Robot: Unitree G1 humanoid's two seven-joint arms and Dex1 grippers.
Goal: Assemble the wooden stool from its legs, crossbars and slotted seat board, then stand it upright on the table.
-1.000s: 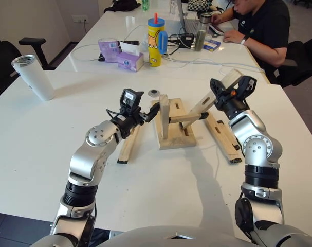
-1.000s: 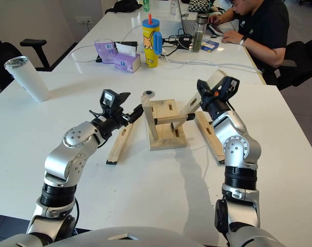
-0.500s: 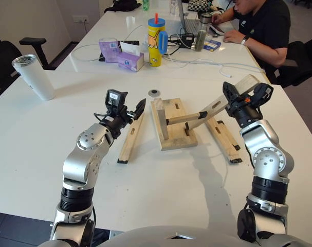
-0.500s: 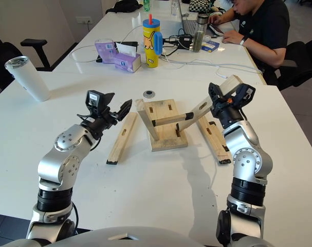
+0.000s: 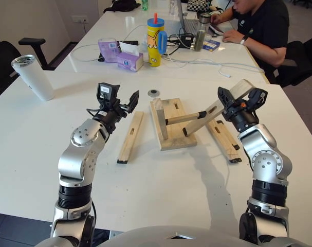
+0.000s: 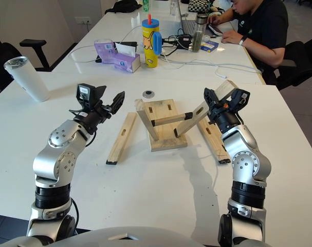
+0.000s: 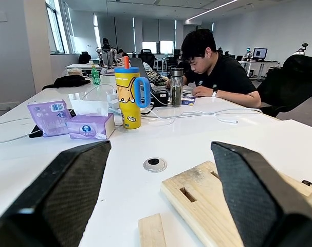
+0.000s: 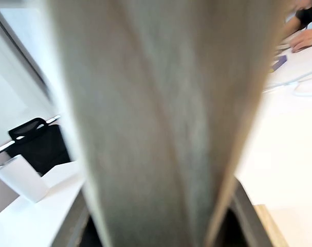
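Pale wood: we judge it stiff, light; take it mid-length.
Right gripper: clamped on leg.
Left gripper: spread, empty.

Both eye views look forward and down from the head over the arms. They share the white table, with the seat board at mid-frame. The left wrist view sits low and close, facing across the table between the spread fingers of the left tool. The right wrist view is pressed against the wooden leg clamped in the right tool.
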